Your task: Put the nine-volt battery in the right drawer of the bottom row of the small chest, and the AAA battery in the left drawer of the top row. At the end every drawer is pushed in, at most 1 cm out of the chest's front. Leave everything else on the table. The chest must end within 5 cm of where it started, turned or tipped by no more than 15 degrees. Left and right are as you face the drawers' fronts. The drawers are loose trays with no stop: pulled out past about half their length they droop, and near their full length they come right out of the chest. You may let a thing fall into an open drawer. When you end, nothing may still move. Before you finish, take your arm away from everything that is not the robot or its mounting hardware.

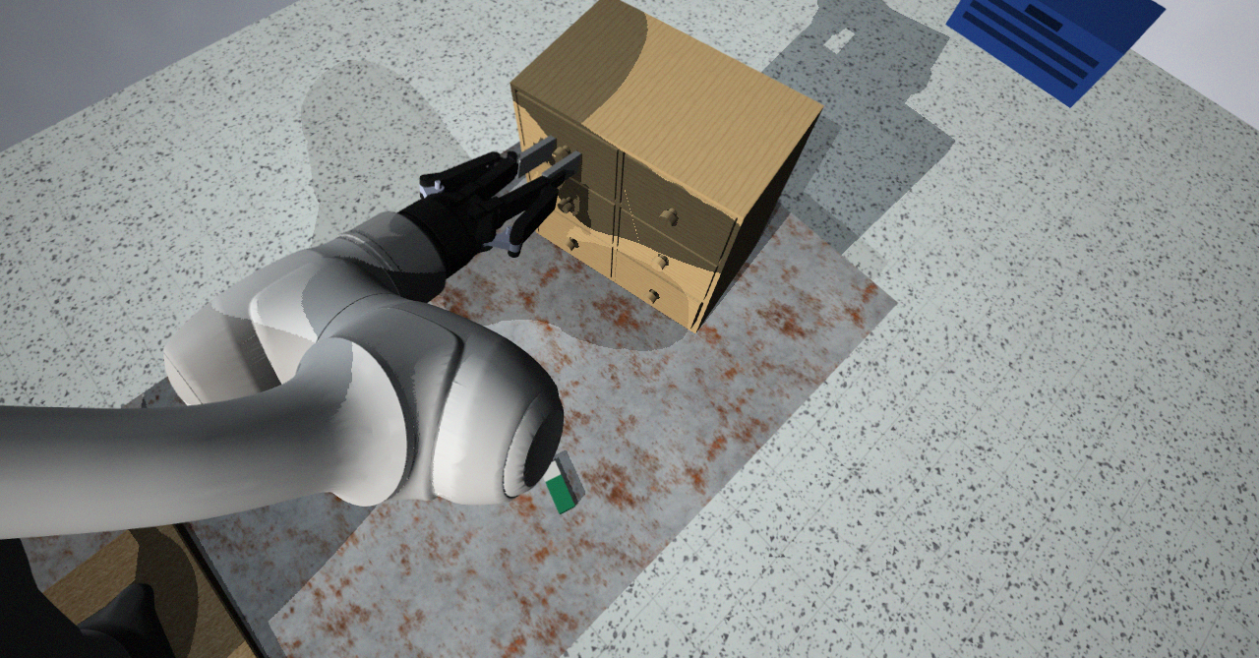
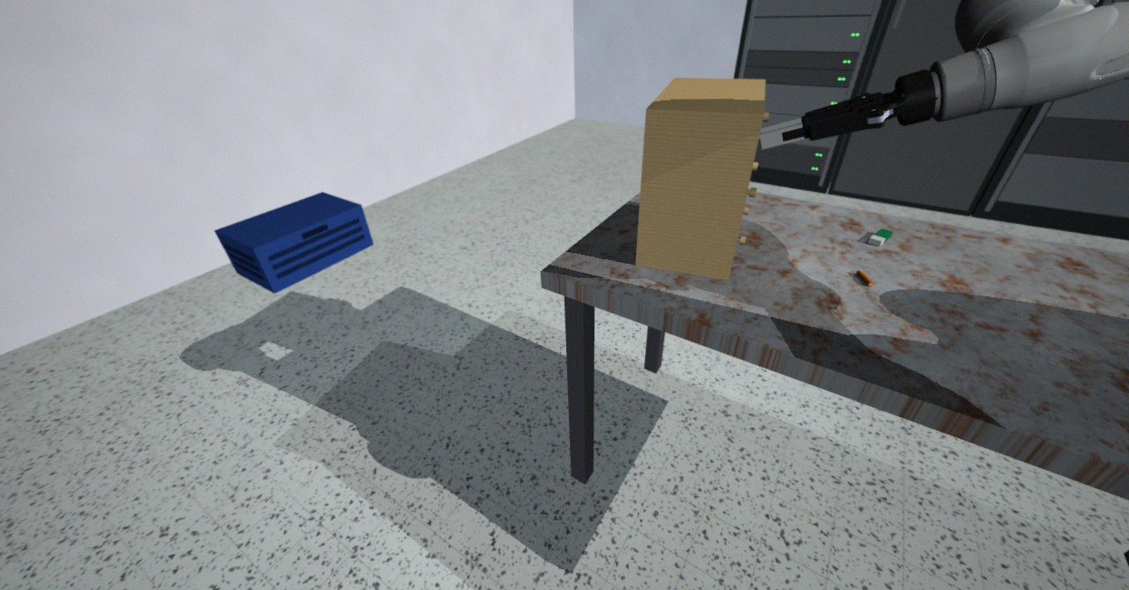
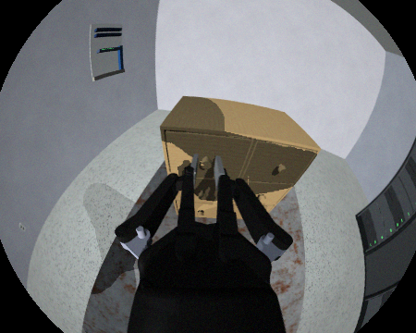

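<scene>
The small wooden chest (image 1: pixel 704 117) (image 2: pixel 694 191) (image 3: pixel 263 125) stands upright near the table's end, and its drawers look pushed in. My gripper (image 1: pixel 565 150) (image 2: pixel 764 138) (image 3: pixel 206 162) points at the top row's left drawer. Its fingers are narrowly open and empty, their tips on either side of that drawer's knob or just in front of it; contact cannot be told. A green and white block (image 1: pixel 561 493) (image 2: pixel 880 235), apparently the nine-volt battery, lies on the table. A small orange cylinder (image 2: pixel 863 278), apparently the AAA battery, lies nearer the table's long edge, hidden in the top view.
The rusty table (image 1: pixel 704 372) (image 2: pixel 947 295) ends just behind the chest. My arm (image 1: pixel 369 389) (image 2: pixel 1026 57) reaches over the table. A blue box (image 1: pixel 1074 29) (image 2: pixel 300 223) is beyond the table. Dark server racks (image 2: pixel 812 33) (image 3: pixel 393 222) stand in the background.
</scene>
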